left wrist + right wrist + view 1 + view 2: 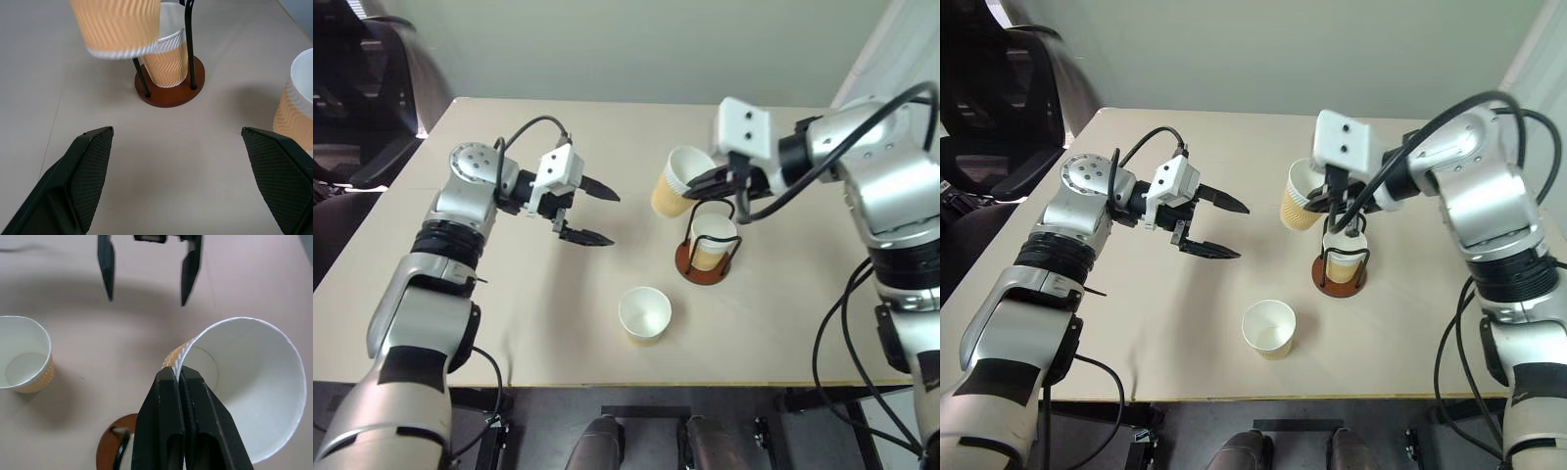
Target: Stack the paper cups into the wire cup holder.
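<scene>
The wire cup holder (708, 257) stands on the table (509, 333), its reddish-brown disc base flat on the surface and its black wire loops upright. One paper cup (713, 240) sits seated inside the loops, mouth up. A second paper cup (679, 182) hangs in the air just above and to the robot's left of the holder, tilted, with its open mouth turned up and toward the robot's right. The right gripper (180, 377) has this cup by the rim: its two black fingers are pressed together on the rim wall, one inside and one outside (the right wrist view shows the pinch plainly). A third paper cup (645, 314) stands upright on the table, near the holder, on the robot's side of it and to its left, apart from the base. The left gripper (590, 211) hovers above the table well to the left of the holder, jaws spread wide, holding nothing, fingers pointing toward the holder.
</scene>
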